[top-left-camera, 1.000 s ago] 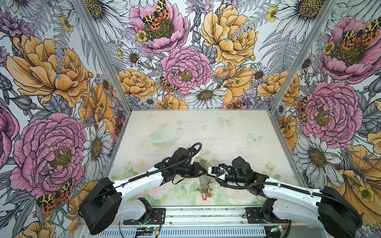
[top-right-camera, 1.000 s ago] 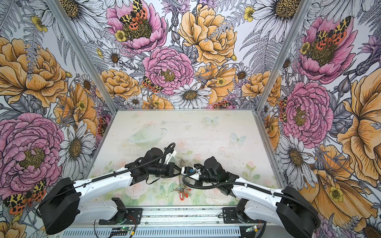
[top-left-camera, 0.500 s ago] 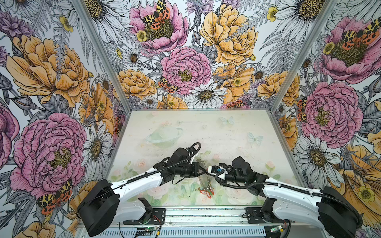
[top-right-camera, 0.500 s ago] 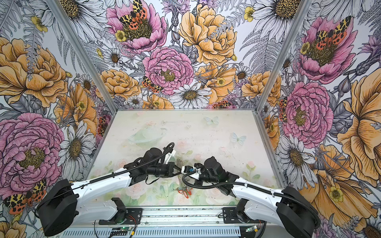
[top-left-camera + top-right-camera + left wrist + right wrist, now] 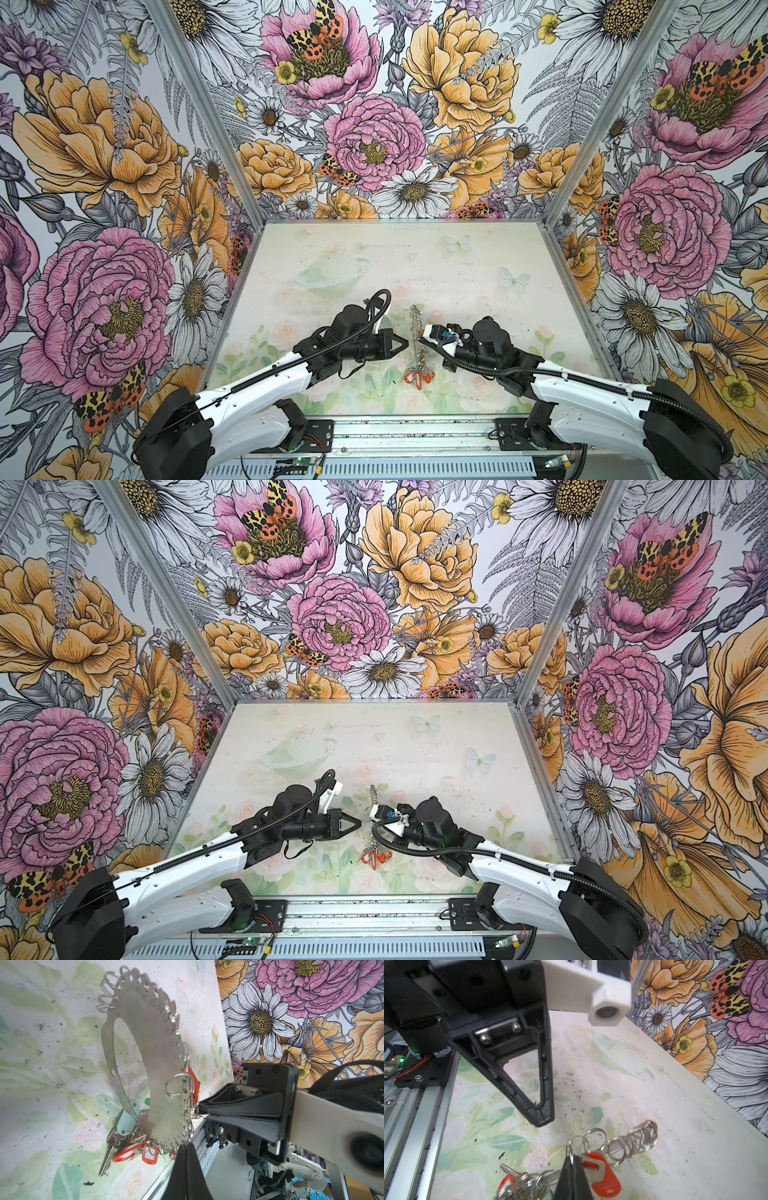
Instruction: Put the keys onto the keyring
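Pale floral table (image 5: 457,270), keys (image 5: 418,376) bunched near front edge, keyring (image 5: 414,332) held up by the right gripper

A desk (image 5: 465,270) printed with pale roses, butterflies and a faint bowl is dotted with dark specks (image 5: 572,1082). Walls (image 5: 374,124) of bold peonies and daisies enclose it; an aluminium rail (image 5: 415,434) runs along its near edge

Top views look down; wrist views share keyring (image 5: 153,1043)

The flat grey crescent keyring (image 5: 149,1047) hangs edge-on from the right gripper, fringed with wire rings; red- and teal-tagged keys (image 5: 113,1141) bunch at its foot.
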You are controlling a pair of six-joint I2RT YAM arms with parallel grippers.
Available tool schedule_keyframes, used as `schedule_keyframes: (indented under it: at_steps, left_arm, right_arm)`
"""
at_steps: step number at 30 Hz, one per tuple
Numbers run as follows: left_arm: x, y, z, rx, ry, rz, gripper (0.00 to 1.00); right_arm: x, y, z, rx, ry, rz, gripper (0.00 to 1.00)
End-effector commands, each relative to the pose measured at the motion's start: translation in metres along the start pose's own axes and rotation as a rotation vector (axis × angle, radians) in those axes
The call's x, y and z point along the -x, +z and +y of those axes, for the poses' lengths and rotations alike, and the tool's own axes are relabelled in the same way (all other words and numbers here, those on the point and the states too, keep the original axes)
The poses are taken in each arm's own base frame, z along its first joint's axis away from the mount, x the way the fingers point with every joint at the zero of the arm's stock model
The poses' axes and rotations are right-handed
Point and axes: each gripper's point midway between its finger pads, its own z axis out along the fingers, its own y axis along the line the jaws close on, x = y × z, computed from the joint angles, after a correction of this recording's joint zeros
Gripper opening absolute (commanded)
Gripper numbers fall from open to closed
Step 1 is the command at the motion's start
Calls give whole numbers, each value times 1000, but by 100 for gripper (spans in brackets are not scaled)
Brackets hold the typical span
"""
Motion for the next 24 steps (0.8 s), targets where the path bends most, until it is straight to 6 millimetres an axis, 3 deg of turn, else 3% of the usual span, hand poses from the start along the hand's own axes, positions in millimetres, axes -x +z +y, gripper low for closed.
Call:
schedule_keyframes:
  at_steps: [1,3,8,12,24]
  left_arm:
    - [8,0,6,18,-9,-43,0]
    - [10,-2,5,23,4,-49,1]
    - [17,-6,-4,10,36,-70,18]
    - [23,-8,-11,-7,53,-75,26]
    - [11,15,-20,-31,52,70,25]
  right_arm:
    - [29,1,-8,-21,0,-112,0]
    - [25,3,-4,3,-13,-97,0]
    - [21,3,2,40,-34,-66,0]
    - [19,3,6,63,-39,-54,0]
    - [18,6,10,83,-58,-43,0]
